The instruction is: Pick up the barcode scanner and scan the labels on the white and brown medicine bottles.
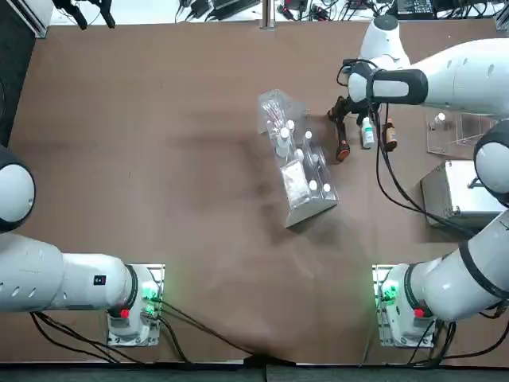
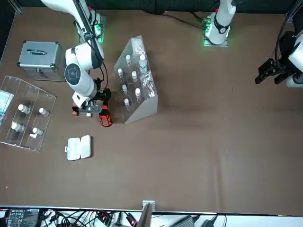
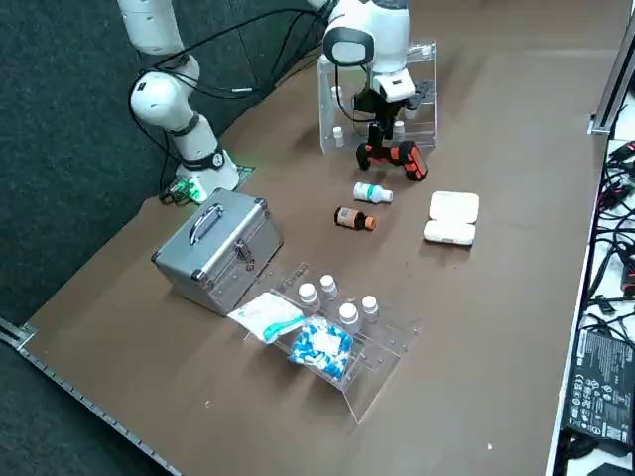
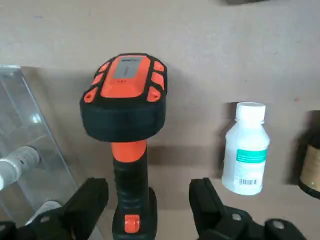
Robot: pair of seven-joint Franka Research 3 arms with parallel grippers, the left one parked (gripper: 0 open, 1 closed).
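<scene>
While the right claw hangs low over the desk, its two fingers are spread wide, one on either side of the barcode scanner's black grip, and I can see a gap between each finger and that grip. The barcode scanner is on the desk, its orange-and-black head out beyond the fingers, between a clear rack of white-capped vials and the two medicine bottles. Just beside it, on the robot's right, is the white bottle with its green-banded label, and next along comes the brown bottle with its orange cap; both are lying on the desk, apart from each other. Further over to the robot's right I see a second clear rack with more white-capped vials and a blue-and-white packet in it, and nearer the robot's base a silver case, closed. An open white box sits across the desk, near the bottles
</scene>
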